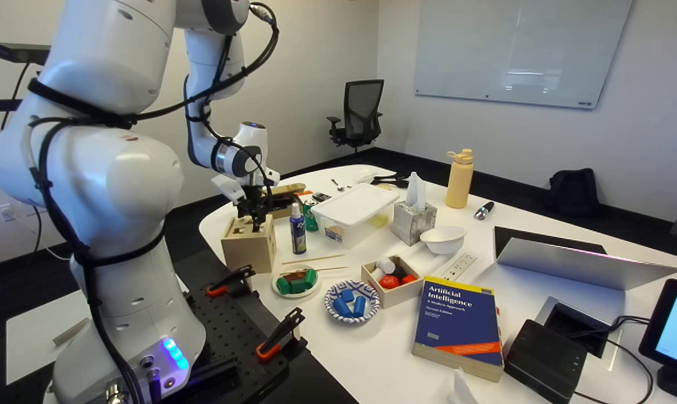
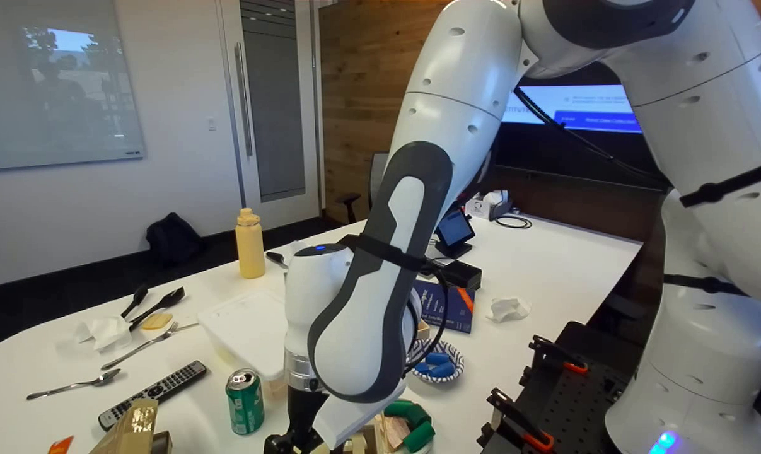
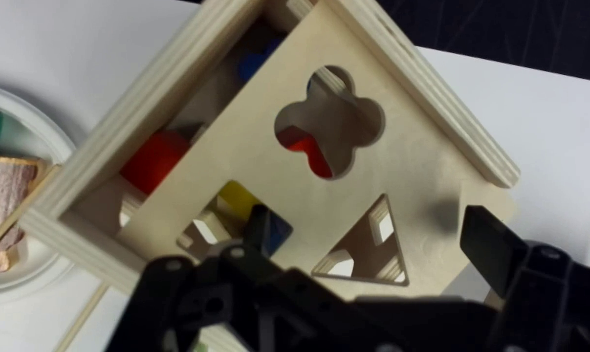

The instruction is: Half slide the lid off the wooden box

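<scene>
The wooden box (image 1: 248, 255) stands on the white table below my gripper in an exterior view; a little of it (image 2: 367, 438) shows at the bottom of an exterior view. In the wrist view the box rim (image 3: 138, 107) surrounds the lid (image 3: 255, 151), a flat panel with clover, square and triangle holes. A gap along one wall shows red and blue blocks inside; the lid is shifted away from that wall. My gripper (image 3: 368, 220) is open. One fingertip is at the square hole, the other past the lid's opposite edge. Whether the fingers touch the lid cannot be told.
A plate (image 1: 275, 287) with green blocks, thin sticks (image 1: 313, 259) and a purple spray bottle (image 1: 298, 231) stand close to the box. A green can (image 1: 310, 216) and a white-lidded container (image 1: 356, 205) are behind. A patterned bowl (image 1: 374, 307) holds blue blocks.
</scene>
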`<state>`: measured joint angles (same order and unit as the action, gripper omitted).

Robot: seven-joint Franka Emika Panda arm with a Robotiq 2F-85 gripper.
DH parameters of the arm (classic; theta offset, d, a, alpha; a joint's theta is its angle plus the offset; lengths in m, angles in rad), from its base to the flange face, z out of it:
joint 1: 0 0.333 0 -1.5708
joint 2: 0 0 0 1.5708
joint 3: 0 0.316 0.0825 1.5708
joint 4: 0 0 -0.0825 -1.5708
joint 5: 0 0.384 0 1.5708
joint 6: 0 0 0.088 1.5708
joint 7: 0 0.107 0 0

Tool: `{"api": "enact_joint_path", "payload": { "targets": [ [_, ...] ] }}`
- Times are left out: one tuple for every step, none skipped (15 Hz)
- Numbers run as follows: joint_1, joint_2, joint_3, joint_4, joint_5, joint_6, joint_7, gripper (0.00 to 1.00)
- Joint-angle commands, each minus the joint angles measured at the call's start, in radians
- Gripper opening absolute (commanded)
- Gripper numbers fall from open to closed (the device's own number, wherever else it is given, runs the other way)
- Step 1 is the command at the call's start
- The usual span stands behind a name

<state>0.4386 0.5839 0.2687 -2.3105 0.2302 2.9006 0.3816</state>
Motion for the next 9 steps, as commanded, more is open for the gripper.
{"api": "enact_joint_path", "payload": {
  "targets": [
    [-0.018, 0.009, 0.026, 0.006, 0.041, 0.041, 0.007, 1.0],
    [-0.018, 0.011, 0.028, 0.009, 0.046, 0.044, 0.007, 1.0],
    [-0.018, 0.014, 0.029, 0.012, 0.05, 0.047, 0.008, 1.0],
    [-0.02, 0.016, 0.031, 0.014, 0.053, 0.05, 0.008, 1.0],
    [-0.018, 0.017, 0.028, 0.018, 0.052, 0.05, 0.009, 1.0],
    [-0.021, 0.017, 0.028, 0.022, 0.052, 0.051, 0.008, 1.0],
    [-0.017, 0.014, 0.02, 0.027, 0.046, 0.047, 0.009, 1.0],
    [-0.018, 0.014, 0.02, 0.037, 0.046, 0.044, 0.009, 1.0],
    [-0.018, 0.016, 0.019, 0.047, 0.044, 0.041, 0.007, 1.0]
  ]
}}
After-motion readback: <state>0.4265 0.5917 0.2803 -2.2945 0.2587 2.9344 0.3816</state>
